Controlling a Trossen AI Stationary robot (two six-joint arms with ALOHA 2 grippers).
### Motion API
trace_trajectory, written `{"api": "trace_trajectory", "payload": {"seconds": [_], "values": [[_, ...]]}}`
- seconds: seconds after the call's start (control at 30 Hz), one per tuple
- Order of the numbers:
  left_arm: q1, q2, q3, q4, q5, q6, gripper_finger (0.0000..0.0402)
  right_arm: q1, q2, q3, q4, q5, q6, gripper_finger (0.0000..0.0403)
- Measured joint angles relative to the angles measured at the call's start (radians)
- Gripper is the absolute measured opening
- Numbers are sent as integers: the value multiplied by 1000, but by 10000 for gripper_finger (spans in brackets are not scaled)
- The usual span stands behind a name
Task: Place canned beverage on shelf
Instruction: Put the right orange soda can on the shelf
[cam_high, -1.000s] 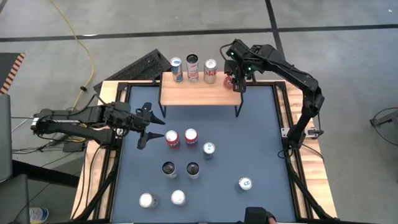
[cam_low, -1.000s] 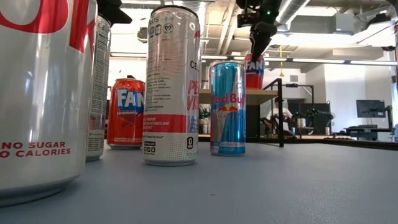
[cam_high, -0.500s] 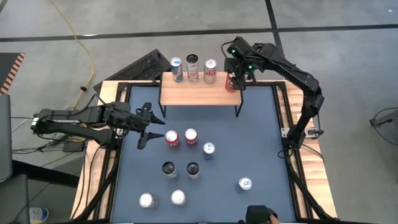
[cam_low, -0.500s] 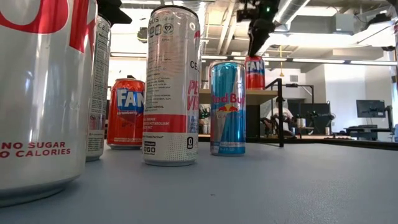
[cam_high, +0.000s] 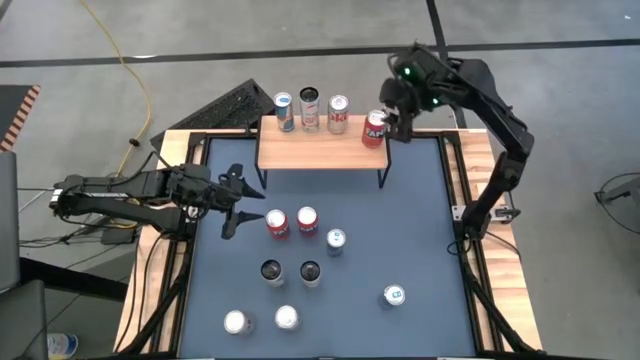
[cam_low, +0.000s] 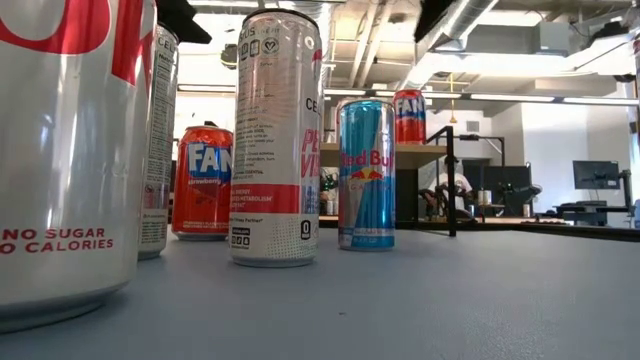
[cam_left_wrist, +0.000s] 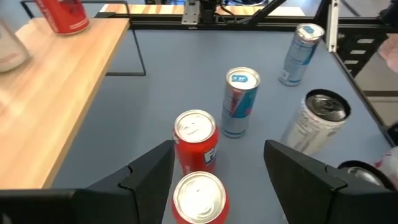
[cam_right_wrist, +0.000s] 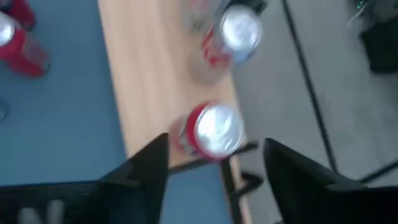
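Observation:
The shelf (cam_high: 320, 148) stands at the table's far edge, its wooden top on thin black legs. A red canned beverage (cam_high: 374, 128) stands upright on the shelf's right end, also seen in the right wrist view (cam_right_wrist: 211, 130) and the low view (cam_low: 408, 115). My right gripper (cam_high: 396, 115) hangs open above and a little right of it, touching nothing. Three more cans (cam_high: 310, 110) stand along the shelf's far edge. My left gripper (cam_high: 255, 203) waits open at the table's left, level, just short of two red cans (cam_left_wrist: 196, 140).
Several cans stand on the blue table top (cam_high: 420, 220): two red ones (cam_high: 292, 221), a blue one (cam_high: 335, 240), two dark ones (cam_high: 290, 272), and others near the front (cam_high: 394, 295). A black slab lies behind the shelf. Free room lies at the table's right.
My right gripper has let go of the red can and risen clear of it, drawing back toward the table's right edge. The can stays upright on the shelf's right end.

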Motion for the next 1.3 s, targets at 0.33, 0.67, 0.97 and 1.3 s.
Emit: {"api": "trace_trajectory", "payload": {"seconds": [0.33, 0.67, 0.97, 1.3], "values": [[0, 0, 0, 2, -2, 8, 238, 27, -499, -760, 494, -36, 175, 14], [0, 0, 0, 29, -11, -33, 238, 57, -763, -1456, 1248, 38, 327, 1], [0, 0, 0, 29, -40, -50, 238, 43, -666, -1511, 1312, 111, 309, 0], [0, 0, 0, 27, -43, -49, 238, -35, -559, -1511, 1371, 93, 293, 0]]}}
